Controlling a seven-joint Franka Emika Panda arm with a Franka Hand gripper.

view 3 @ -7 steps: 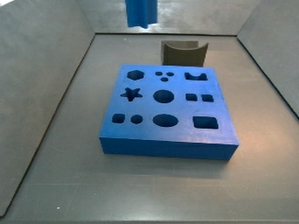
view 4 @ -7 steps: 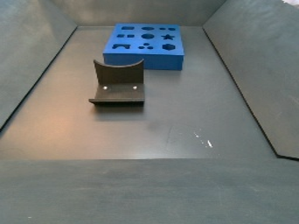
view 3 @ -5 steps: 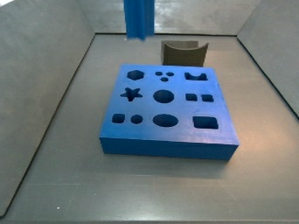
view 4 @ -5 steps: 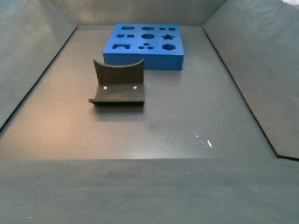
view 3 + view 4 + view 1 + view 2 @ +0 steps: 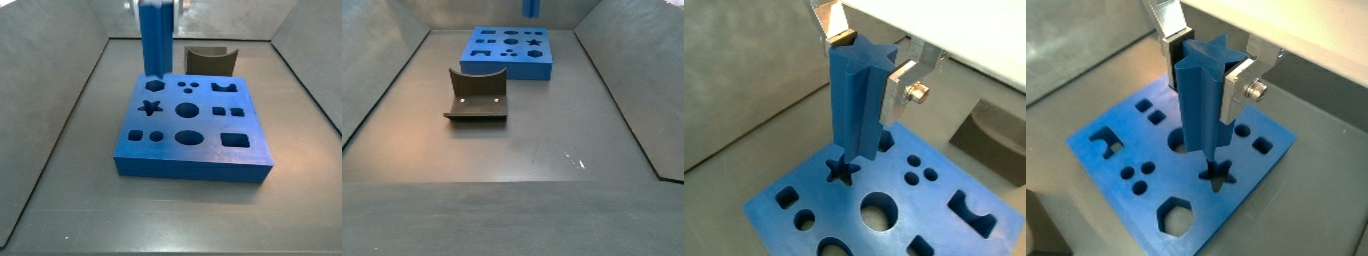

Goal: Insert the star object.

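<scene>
My gripper [image 5: 867, 62] is shut on the star object [image 5: 855, 105], a long bright-blue ridged peg held upright by its top end; both wrist views show this [image 5: 1207, 65]. The flat silver fingers [image 5: 1237, 88] clamp its sides. The peg [image 5: 155, 40] hangs over the back left of the wide blue holed block [image 5: 187, 168]. Its lower end is just above the star-shaped hole [image 5: 842, 171], also seen in a wrist view [image 5: 1220, 176] and a side view [image 5: 151, 106]. In a side view only the peg's tip [image 5: 531, 6] shows above the block [image 5: 509, 68].
A dark grey curved piece [image 5: 211, 58] stands behind the block near the back wall; it also shows in a side view [image 5: 476, 95] and a wrist view [image 5: 994, 140]. The block has several other shaped holes. Grey walls enclose the floor.
The peg has come down from the top edge of the side view toward the block and now hangs just above it. The block and the curved piece have not moved.
</scene>
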